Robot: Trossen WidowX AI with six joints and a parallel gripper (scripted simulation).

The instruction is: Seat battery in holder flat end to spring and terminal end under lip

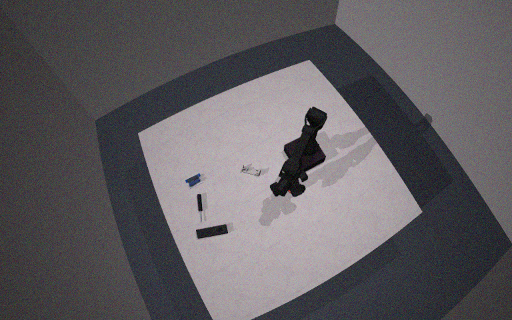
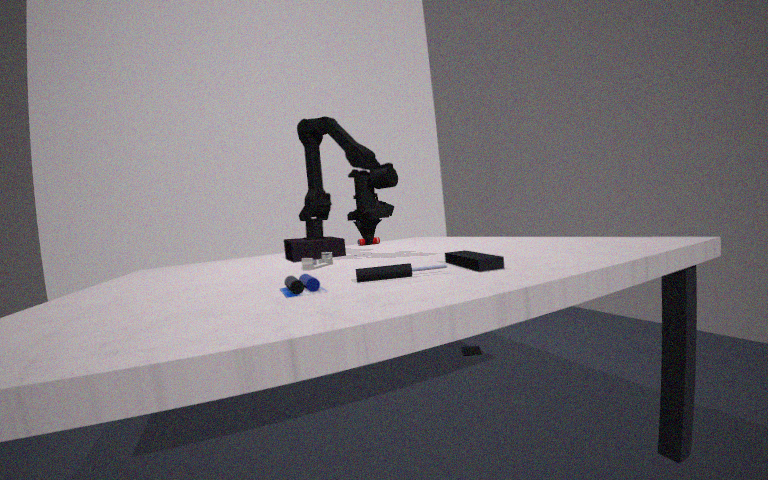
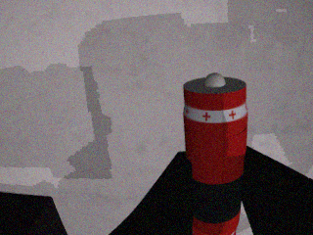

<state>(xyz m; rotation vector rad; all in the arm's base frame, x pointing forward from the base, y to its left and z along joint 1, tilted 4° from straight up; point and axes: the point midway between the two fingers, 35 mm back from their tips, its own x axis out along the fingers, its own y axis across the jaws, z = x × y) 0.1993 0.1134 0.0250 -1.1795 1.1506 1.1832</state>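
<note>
The red battery point(image 1: 289, 191) point(image 2: 376, 241) point(image 3: 215, 142) has a black band, a white band with plus marks and a silver terminal, which points to the top of the wrist view. My gripper point(image 1: 289, 189) point(image 2: 368, 238) point(image 3: 211, 160) is shut on the battery around its black band. It holds the battery roughly level, a little above the table. The battery's flat end is cut off in the wrist view. The small pale holder point(image 1: 251, 173) point(image 2: 307, 263) stands on the table apart from the gripper, to its left in the top and exterior views. Its spring and lip are too small to tell apart.
A screwdriver with a black handle point(image 1: 199, 202) point(image 2: 384, 272) lies beyond the holder. A black block point(image 1: 212, 231) point(image 2: 474, 260) lies near its shaft. A blue item point(image 1: 193, 180) point(image 2: 309, 281) with a dark cylinder point(image 2: 293, 284) beside it lies farther left.
</note>
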